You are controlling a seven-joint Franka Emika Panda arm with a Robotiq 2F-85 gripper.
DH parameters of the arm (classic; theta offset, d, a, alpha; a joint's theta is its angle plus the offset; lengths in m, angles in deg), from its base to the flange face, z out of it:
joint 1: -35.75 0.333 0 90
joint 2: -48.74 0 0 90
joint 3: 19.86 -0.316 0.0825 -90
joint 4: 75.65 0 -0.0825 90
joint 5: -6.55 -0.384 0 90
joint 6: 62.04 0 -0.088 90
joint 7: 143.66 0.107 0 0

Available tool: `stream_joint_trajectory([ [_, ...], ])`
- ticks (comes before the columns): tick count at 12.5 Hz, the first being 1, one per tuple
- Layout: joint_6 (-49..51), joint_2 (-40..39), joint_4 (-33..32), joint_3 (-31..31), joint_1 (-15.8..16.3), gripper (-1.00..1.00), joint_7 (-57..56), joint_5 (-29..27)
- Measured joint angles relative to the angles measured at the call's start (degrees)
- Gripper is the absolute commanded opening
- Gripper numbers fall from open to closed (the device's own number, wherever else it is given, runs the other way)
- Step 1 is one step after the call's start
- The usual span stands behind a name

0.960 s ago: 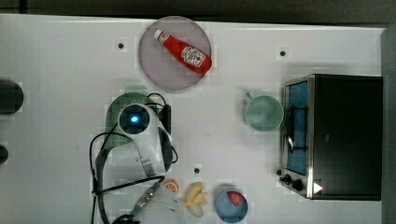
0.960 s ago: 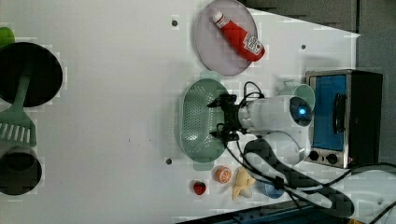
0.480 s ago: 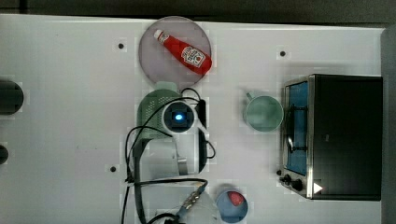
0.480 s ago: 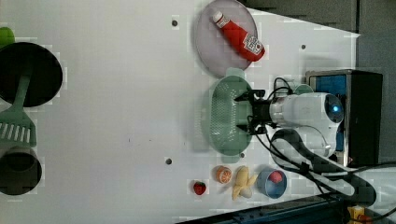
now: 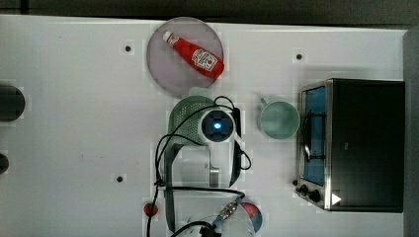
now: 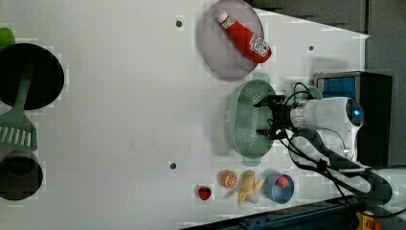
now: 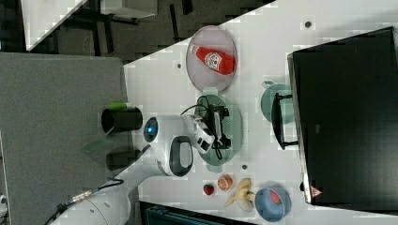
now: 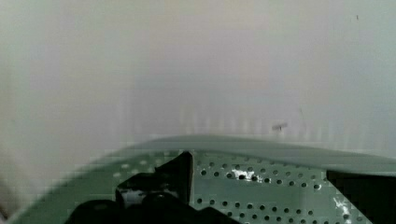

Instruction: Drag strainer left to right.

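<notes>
Top view showed the strainer (image 5: 184, 120) near the table's (image 5: 74, 123) middle, just below the plate (image 5: 168, 69) with the ketchup bottle (image 5: 195, 53) on it, and well to the top view's left of the mug (image 5: 279, 120), which stood beside the oven (image 5: 360, 143). The arm's wrist covered much of the bowl there. From the left view, the gripper (image 6: 268, 117) reached into the strainer (image 6: 249, 117) with its fingers spread wide, both over the right part of the bowl; it clasped nothing. The wrist view gave the same reading, dark fingers (image 8: 173, 179) apart over the perforated green floor. My judgement was that the drag was under way, the spread fingers pushing on the inside of the bowl rather than pinching it. The next move called for a steady sideways sweep toward the mug's side, kept low so the fingers did not ride up over the rim, and stopped short of striking the mug.
</notes>
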Motion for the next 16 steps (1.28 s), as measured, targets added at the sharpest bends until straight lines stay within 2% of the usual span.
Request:
stream_joint_trajectory([
  [5, 1.2, 0.1, -0.1, 6.2, -0.1, 1.0, -7.3, 1.4],
  [10, 0.1, 1.0, -0.3, 6.9, -1.1, 1.0, -11.1, 1.1],
  [12, 2.6, 1.7, -0.1, 6.3, -1.5, 1.0, -11.1, -0.2],
  [13, 5.1, 3.6, -0.7, 5.0, -1.8, 1.0, -11.6, 1.3],
  [16, 14.9, 13.6, -2.4, 0.0, -2.2, 1.0, -16.5, 1.8],
])
